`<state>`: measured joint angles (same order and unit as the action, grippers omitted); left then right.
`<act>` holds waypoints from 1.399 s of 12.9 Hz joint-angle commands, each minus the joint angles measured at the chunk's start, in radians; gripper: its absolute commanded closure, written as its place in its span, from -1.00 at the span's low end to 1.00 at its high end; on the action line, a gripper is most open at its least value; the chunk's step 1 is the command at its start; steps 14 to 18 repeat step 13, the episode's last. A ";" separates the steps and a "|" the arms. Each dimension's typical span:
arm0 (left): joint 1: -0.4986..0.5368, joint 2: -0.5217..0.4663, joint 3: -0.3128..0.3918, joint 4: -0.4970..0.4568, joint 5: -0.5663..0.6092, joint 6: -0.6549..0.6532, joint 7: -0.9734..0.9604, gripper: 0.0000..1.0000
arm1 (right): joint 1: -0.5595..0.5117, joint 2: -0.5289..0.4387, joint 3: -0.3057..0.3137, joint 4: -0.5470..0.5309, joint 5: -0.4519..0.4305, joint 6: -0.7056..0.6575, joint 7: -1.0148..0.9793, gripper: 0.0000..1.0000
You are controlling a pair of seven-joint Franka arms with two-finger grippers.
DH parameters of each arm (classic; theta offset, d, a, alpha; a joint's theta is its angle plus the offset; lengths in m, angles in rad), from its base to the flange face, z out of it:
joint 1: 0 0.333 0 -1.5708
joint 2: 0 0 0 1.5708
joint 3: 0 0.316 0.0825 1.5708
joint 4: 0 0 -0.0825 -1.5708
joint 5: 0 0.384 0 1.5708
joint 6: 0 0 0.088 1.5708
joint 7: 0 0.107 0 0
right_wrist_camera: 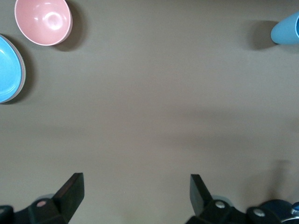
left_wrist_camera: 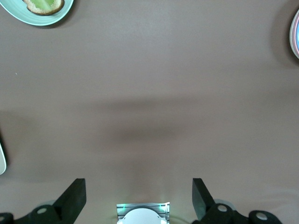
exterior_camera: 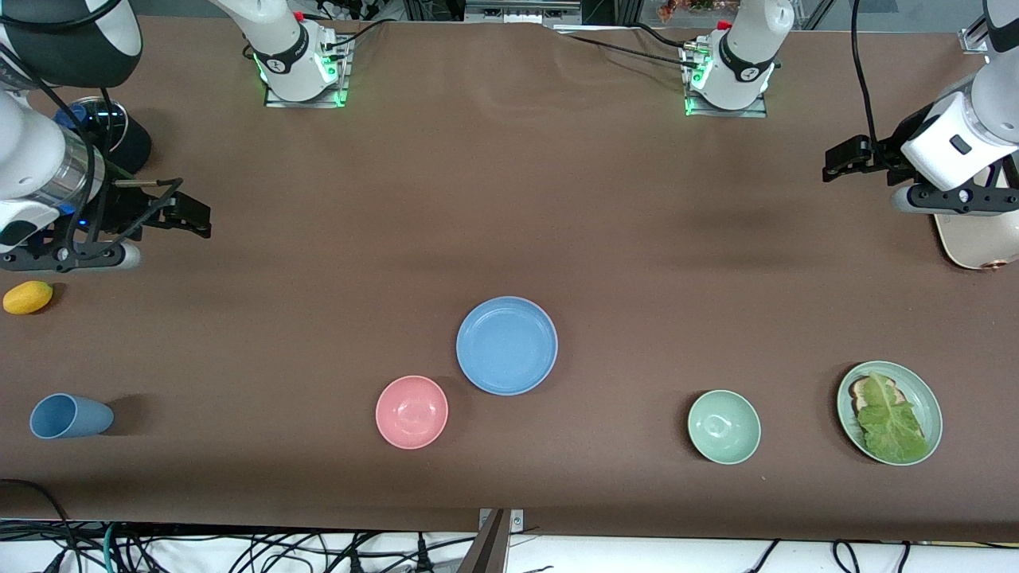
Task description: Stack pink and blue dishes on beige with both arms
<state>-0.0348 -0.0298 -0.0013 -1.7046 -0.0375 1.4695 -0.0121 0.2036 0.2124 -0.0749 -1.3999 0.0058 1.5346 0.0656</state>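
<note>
The blue plate [exterior_camera: 507, 345] lies in the middle of the table as the top of a stack. In the left wrist view a thin pink edge of the pink plate [left_wrist_camera: 296, 37] shows beneath its rim. In the right wrist view a pale rim [right_wrist_camera: 22, 70] peeks out under the blue plate [right_wrist_camera: 7, 67]; the beige plate is otherwise hidden. My left gripper [exterior_camera: 845, 159] [left_wrist_camera: 138, 189] hangs open over bare table at the left arm's end. My right gripper [exterior_camera: 191, 215] [right_wrist_camera: 135, 183] hangs open and holds nothing at the right arm's end.
Beside the stack, nearer the front camera, sits a pink bowl [exterior_camera: 411, 411]. A blue cup [exterior_camera: 70, 415] lies on its side and a lemon [exterior_camera: 28, 297] rests at the right arm's end. At the left arm's end are a green bowl [exterior_camera: 724, 426], a green plate [exterior_camera: 933, 406] with toast and lettuce, and a cream toaster [exterior_camera: 979, 243].
</note>
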 commanded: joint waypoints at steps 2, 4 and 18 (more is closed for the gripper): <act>0.003 -0.009 -0.002 0.007 0.007 -0.008 0.015 -1.00 | 0.002 -0.005 0.000 0.009 0.011 0.002 -0.013 -0.99; 0.003 -0.009 -0.003 0.008 0.007 -0.008 0.015 -1.00 | 0.008 -0.005 0.007 0.009 0.016 0.004 -0.010 -0.99; 0.001 -0.009 -0.006 0.008 -0.015 -0.021 0.018 -1.00 | 0.013 -0.005 0.003 0.007 0.016 0.002 -0.012 -0.99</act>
